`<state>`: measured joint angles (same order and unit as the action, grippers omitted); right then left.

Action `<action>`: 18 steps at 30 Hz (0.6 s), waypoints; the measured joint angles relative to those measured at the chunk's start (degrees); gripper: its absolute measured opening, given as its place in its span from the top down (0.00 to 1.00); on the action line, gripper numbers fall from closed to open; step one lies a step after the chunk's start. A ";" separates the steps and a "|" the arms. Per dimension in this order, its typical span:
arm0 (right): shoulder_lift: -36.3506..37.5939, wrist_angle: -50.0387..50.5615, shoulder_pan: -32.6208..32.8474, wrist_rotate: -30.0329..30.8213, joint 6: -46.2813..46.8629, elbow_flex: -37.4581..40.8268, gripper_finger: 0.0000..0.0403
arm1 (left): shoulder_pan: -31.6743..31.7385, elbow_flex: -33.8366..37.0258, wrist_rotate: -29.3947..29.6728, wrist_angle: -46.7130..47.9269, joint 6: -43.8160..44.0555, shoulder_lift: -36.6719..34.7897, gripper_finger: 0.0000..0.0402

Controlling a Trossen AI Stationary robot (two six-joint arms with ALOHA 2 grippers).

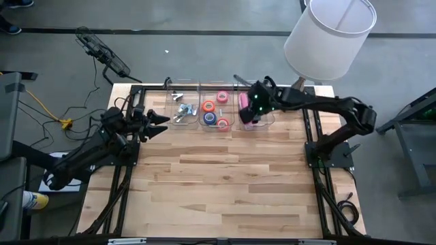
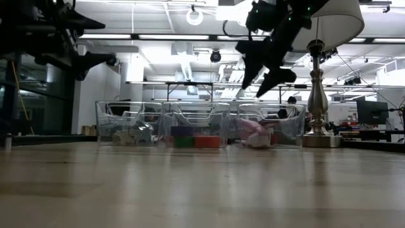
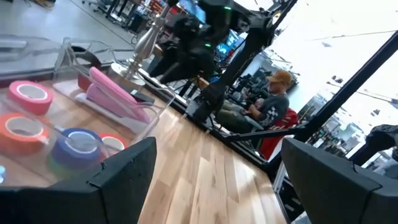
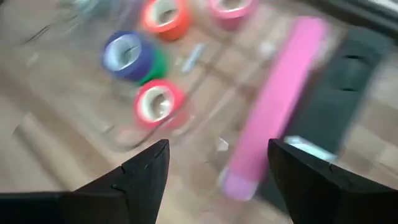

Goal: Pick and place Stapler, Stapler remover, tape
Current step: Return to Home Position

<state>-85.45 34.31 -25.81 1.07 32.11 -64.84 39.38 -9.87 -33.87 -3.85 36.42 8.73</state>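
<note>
Three transparent bins are set in a row at the far edge of the wooden table (image 1: 218, 184). In the left bin (image 1: 172, 117), small silvery staple removers (image 1: 181, 109) are seen. The tape (image 1: 210, 107) is kept in the middle bin (image 1: 201, 102): pink, orange, red and blue rolls, with a green one partly hidden under the blue. A pink stapler (image 4: 273, 106) is laid flat in the right bin (image 1: 271, 117). Just beside it a dark long object (image 4: 342, 106) is seen, but it is too blurred to be named.

The right gripper (image 2: 252, 88) is held in the air above the right bin and is pointed down toward it. Its fingers (image 4: 140, 177) are spread wide, and nothing is gripped between them.

The left gripper (image 1: 165, 123) is held near the table's left edge, close to the left bin but apart from it, and is turned toward the row of bins. Its fingers (image 3: 124, 177) are also spread, and nothing is held.

A lamp (image 1: 330, 34) with a white shade is placed at the far right corner of the table. Beyond the table, a seated person (image 3: 268, 102) with an orange cap is seen in the room.
</note>
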 joint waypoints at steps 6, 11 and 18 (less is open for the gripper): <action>0.50 -3.00 7.72 0.35 -3.30 0.05 0.35 | -0.02 3.77 0.18 0.10 2.72 -4.37 0.16; 0.50 -10.00 13.70 2.42 -6.59 0.11 0.35 | -0.03 6.56 0.25 -0.13 4.67 -8.63 0.16; 0.98 -14.06 18.97 3.74 -7.83 2.25 0.35 | -0.14 8.90 1.82 -0.74 4.27 -8.37 0.16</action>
<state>-84.46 20.25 -6.84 4.81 24.28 -62.59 39.24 -0.97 -32.05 -4.59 40.69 0.36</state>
